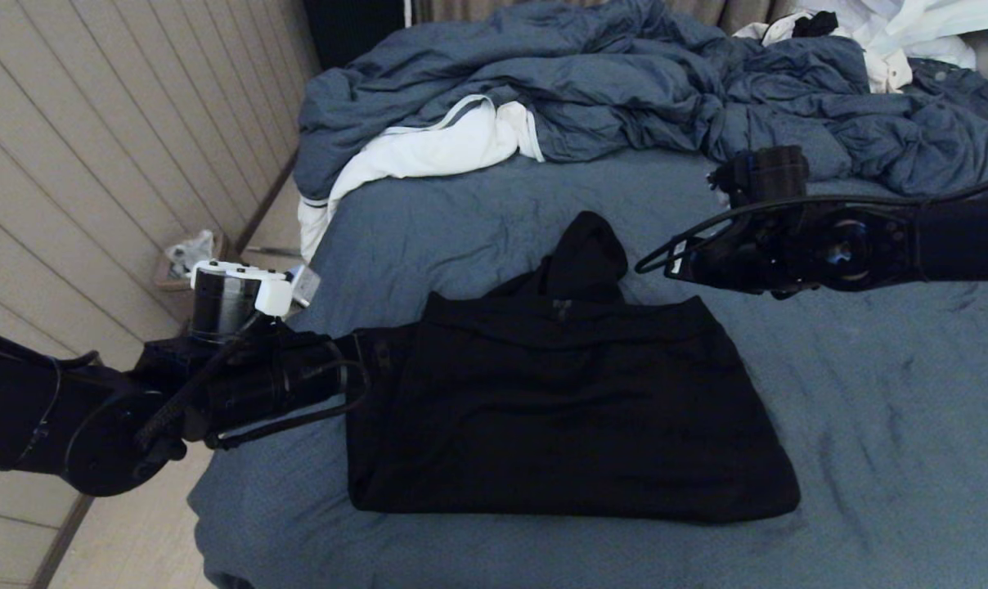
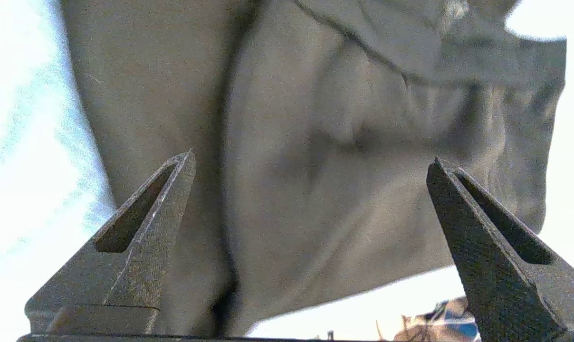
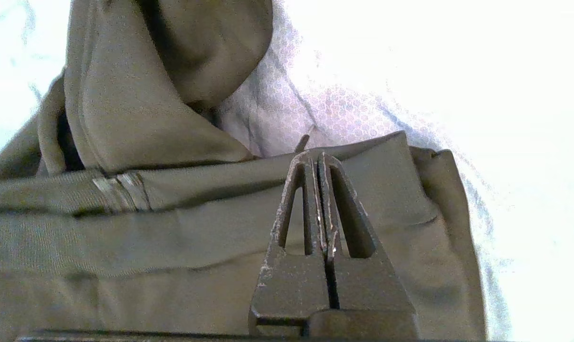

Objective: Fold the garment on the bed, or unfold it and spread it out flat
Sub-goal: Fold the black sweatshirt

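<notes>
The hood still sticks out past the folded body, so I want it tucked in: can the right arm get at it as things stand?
Probably yes: the right gripper, shut and empty, hovers beside the hood with only bare bed around it.

Folded black garment (image 1: 568,409) on bed (image 1: 870,425)

Rumpled blue-grey duvet (image 1: 625,90) with white lining, white clothing (image 1: 903,33) behind, paneled wall (image 1: 93,147)
</notes>
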